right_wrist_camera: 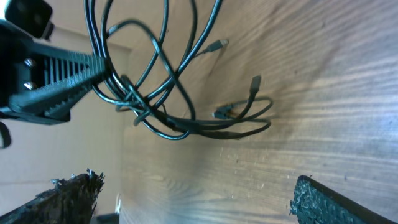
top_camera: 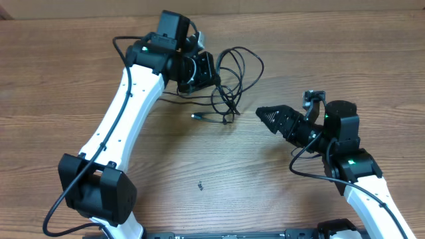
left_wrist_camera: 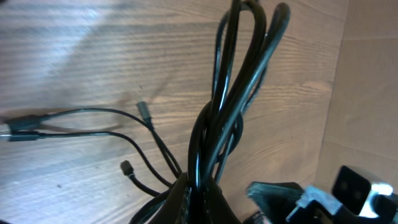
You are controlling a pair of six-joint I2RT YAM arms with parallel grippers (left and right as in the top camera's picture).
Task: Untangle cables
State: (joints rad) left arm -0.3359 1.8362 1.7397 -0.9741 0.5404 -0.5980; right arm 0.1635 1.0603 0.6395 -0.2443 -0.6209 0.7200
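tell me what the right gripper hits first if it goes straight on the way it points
Most likely the cables dangling from the shut left gripper: the right gripper, jaws open, points straight at their loops. Depth is unclear, so it could pass under them.

Brown wood-grain tabletop (top_camera: 53, 60), loose strands of thin black cables (top_camera: 227, 103) hanging above it far of centre, a silver-tipped plug (top_camera: 197, 116) hanging at their left, a small dark speck (top_camera: 200, 185) nearer, alone.
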